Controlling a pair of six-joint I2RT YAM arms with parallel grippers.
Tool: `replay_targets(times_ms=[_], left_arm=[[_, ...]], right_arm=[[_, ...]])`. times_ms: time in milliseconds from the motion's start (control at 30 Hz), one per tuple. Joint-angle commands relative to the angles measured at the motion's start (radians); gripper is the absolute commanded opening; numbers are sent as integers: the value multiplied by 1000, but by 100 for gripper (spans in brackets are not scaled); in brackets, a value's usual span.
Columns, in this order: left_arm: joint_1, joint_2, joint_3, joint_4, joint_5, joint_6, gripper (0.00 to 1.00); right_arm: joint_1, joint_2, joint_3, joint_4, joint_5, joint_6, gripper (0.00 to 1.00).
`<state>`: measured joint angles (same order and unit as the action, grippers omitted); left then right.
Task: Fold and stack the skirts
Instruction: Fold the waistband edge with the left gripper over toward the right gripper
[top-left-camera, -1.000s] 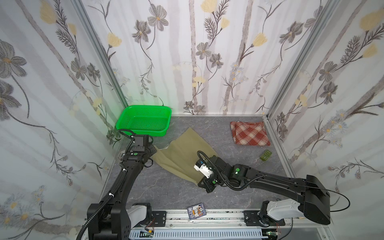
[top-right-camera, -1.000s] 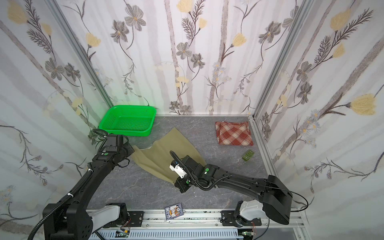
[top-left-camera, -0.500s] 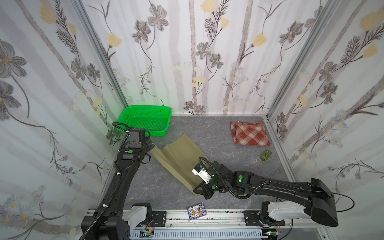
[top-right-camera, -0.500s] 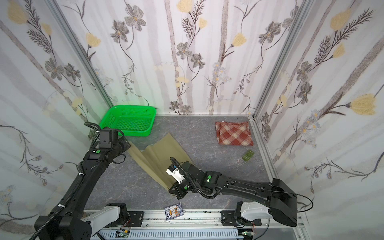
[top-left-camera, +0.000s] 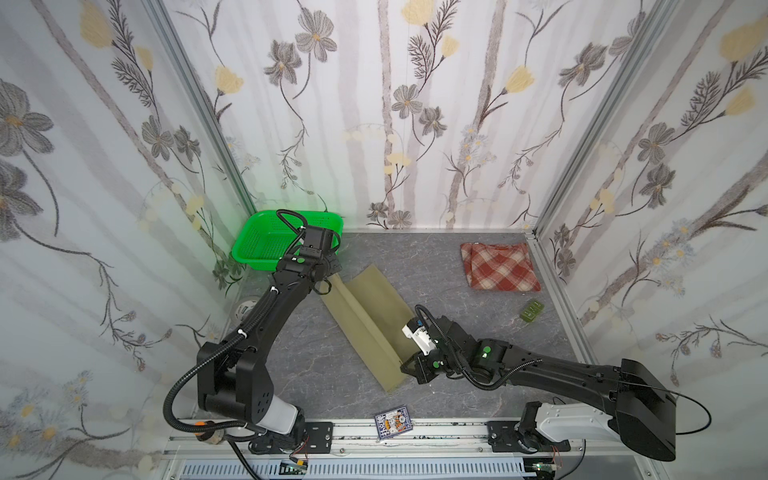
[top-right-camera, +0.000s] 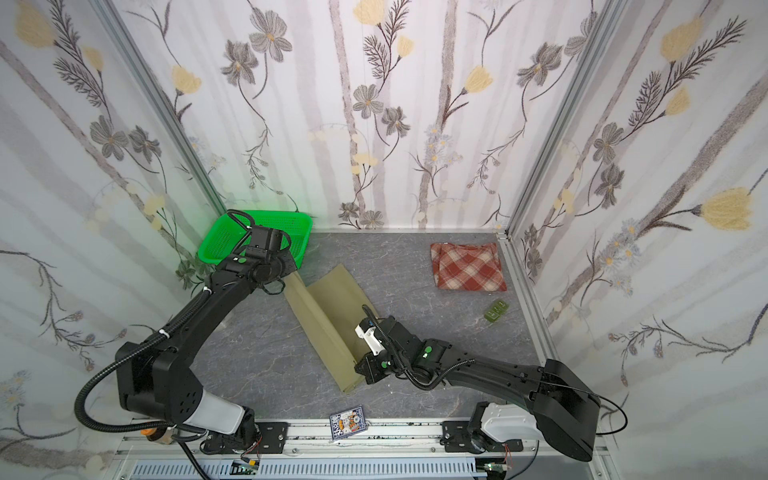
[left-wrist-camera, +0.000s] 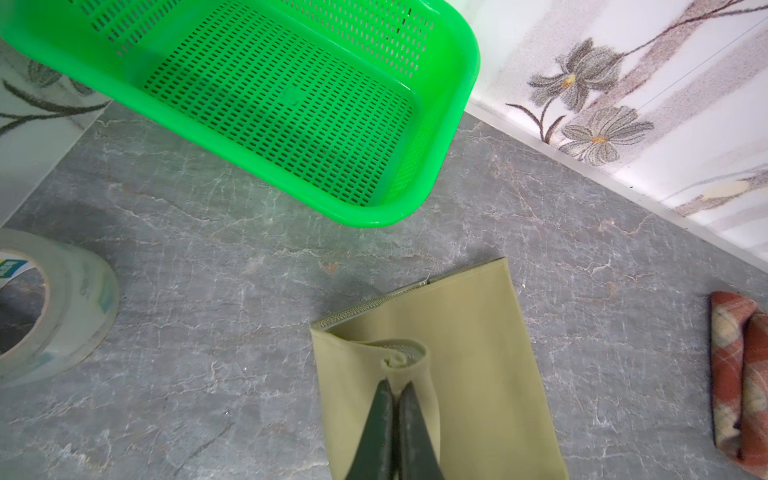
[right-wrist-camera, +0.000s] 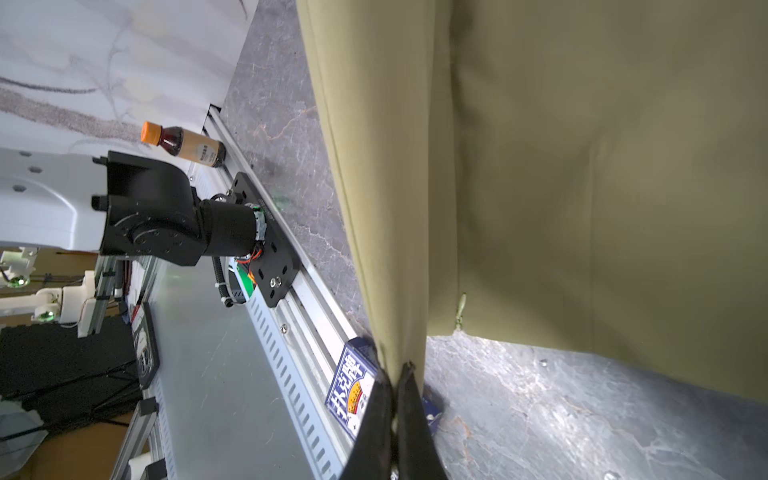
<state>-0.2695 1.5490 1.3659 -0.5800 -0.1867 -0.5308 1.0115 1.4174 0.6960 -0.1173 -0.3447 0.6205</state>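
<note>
Plain olive-tan on the khaki skirt (top-left-camera: 365, 320), between both pairs of black jaws. Red, rust and cream checks on the plaid skirt (top-left-camera: 500, 266), well apart from them. Bright green on the basket (left-wrist-camera: 270, 91) beyond the left jaws. Grey veined marble on the table (top-left-camera: 457, 299).

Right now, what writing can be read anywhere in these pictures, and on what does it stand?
"扑克牌": on the blue card box by the front rail, in the right wrist view.
Bottle label: print too small to read.
Tape roll: green label too blurred to read.
Card box in both top views: too small to read.
</note>
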Motion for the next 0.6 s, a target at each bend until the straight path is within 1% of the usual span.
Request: replay_targets(times_ms=[0, 233, 367, 567], left_arm=[[-16, 69, 55, 16, -65, -1, 0], [-55, 215, 179, 19, -81, 1, 0], [-92, 273, 243, 17, -89, 1, 0], [-122, 372, 348, 19, -101, 10, 0]], right_arm=[[-29, 5, -5, 38, -24, 9, 0], [-94, -11, -9, 25, -52, -4, 0], [-113, -12, -25, 18, -51, -9, 0], [-138, 1, -35, 18, -47, -5, 0]])
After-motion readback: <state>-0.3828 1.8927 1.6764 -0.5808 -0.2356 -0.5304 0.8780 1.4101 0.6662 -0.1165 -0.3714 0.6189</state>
